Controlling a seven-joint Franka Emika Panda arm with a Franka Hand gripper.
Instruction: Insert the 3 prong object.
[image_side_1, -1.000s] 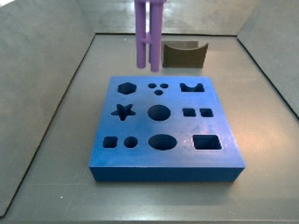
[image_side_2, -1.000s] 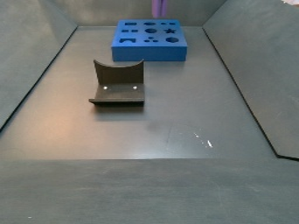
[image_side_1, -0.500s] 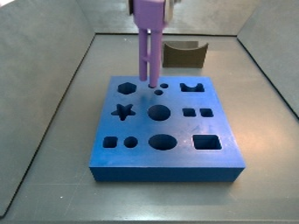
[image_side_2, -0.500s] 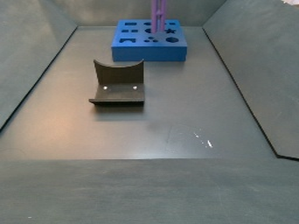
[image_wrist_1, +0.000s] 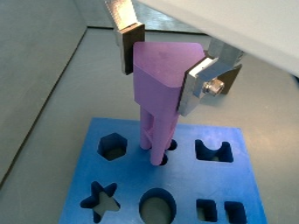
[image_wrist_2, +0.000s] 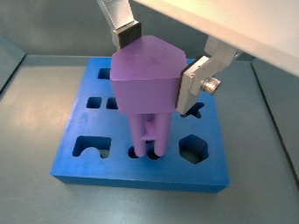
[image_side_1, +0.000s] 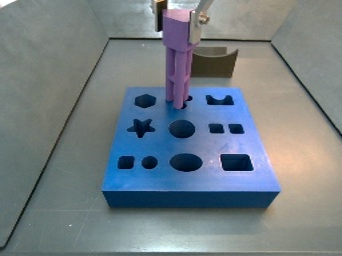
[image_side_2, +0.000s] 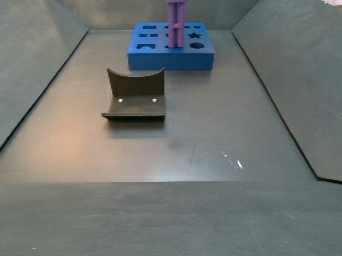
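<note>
My gripper (image_wrist_1: 160, 74) is shut on the lilac 3 prong object (image_wrist_1: 158, 96) and holds it upright by its thick head. The gripper also shows in the other wrist view (image_wrist_2: 158, 70) and at the top of a side view (image_side_1: 182, 14). The object (image_side_1: 177, 65) stands over the blue block (image_side_1: 207, 146), with its prong tips down at the cluster of three small round holes (image_wrist_1: 160, 159) in the block's far row. In a wrist view the prongs (image_wrist_2: 146, 144) meet the block's top (image_wrist_2: 117, 171). In the other side view the object (image_side_2: 175, 20) rises from the block (image_side_2: 171, 57).
A dark brown curved block (image_side_1: 211, 62) stands behind the blue block and lies apart from it in the other side view (image_side_2: 136, 95). The blue block has several other shaped holes, such as a star (image_side_1: 139, 127) and a hexagon (image_side_1: 144, 100). Grey walls enclose the floor.
The gripper has come down with the 3 prong object. Its prong tips hung above the block a second ago and now sit at the three small holes.
</note>
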